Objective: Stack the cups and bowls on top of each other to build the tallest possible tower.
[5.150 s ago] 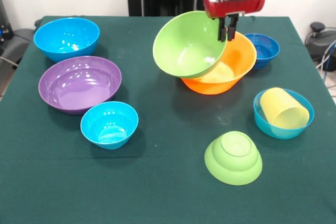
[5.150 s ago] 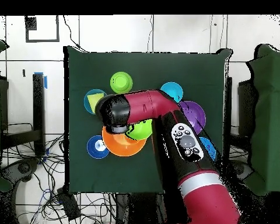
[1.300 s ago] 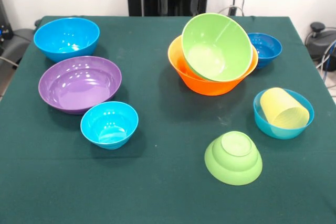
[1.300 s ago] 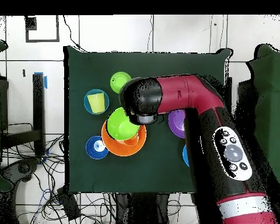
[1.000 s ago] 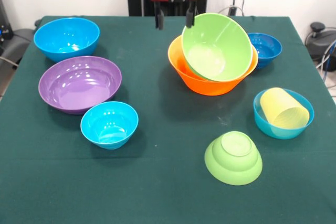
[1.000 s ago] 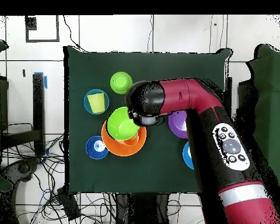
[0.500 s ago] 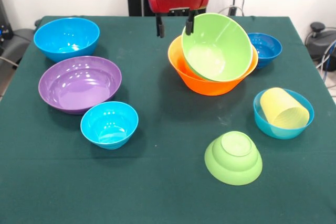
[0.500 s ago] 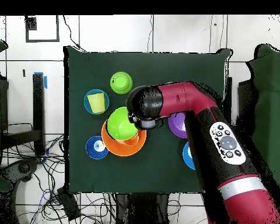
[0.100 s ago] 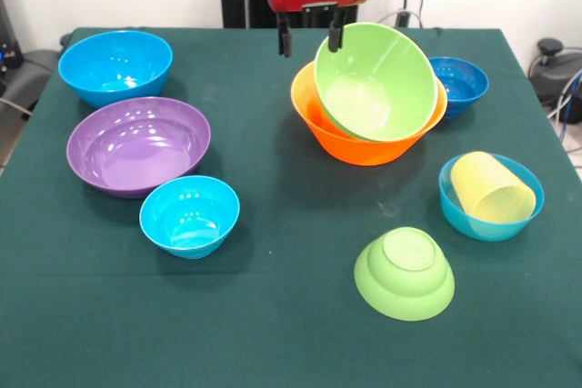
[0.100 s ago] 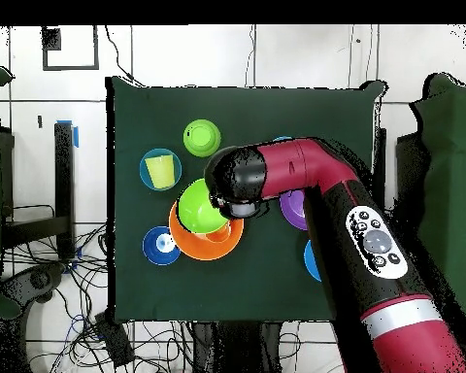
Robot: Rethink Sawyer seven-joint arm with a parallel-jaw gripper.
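Green cloth covers the table (image 9: 273,333); white wall behind.

Progress, by my reading: barely begun. Only two pairings stand, the rest loose.

Left side, front view: blue bowl (image 9: 115,66) far, purple bowl (image 9: 138,145) nearer, light blue bowl (image 9: 189,215) nearest, all upright and apart.

Centre: gripper (image 9: 310,36) hangs with fingers apart, empty, at the far left rim of the green bowl (image 9: 374,81). That bowl sits tilted inside the orange bowl (image 9: 364,138), not seated flat.

Right: dark blue bowl (image 9: 457,84) far, just beside the orange one. Yellow cup (image 9: 492,188) lies on its side in a second light blue bowl (image 9: 455,203). Small green bowl (image 9: 404,273) upside down, near.

Orange cup not visible.
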